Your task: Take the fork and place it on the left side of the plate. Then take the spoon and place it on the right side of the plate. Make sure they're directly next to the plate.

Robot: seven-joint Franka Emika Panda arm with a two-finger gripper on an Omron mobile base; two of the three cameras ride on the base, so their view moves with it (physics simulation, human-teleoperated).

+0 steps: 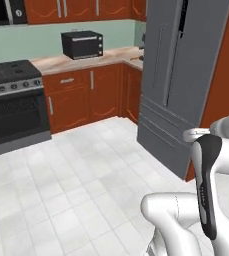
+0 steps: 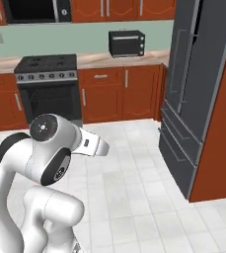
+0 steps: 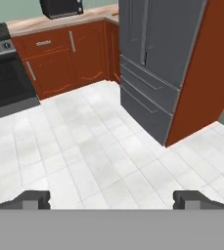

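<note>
The orange fork, the pale blue spoon and the white-grey plate are out of view. My gripper (image 3: 112,200) is open: its two dark fingertips (image 3: 33,199) stand far apart with nothing between them. It looks down over bare white floor tiles (image 3: 99,156) toward the kitchen corner. My white arm (image 1: 206,190) is folded up close to the base (image 2: 45,158).
A tall grey fridge (image 1: 181,75) stands to the right beside a red-brown side panel (image 3: 201,73). Red-brown cabinets (image 1: 86,97) and a black stove (image 1: 13,107) line the far wall. A black toaster oven (image 1: 82,44) sits on the beige counter (image 1: 56,63). Open tiled floor lies in between.
</note>
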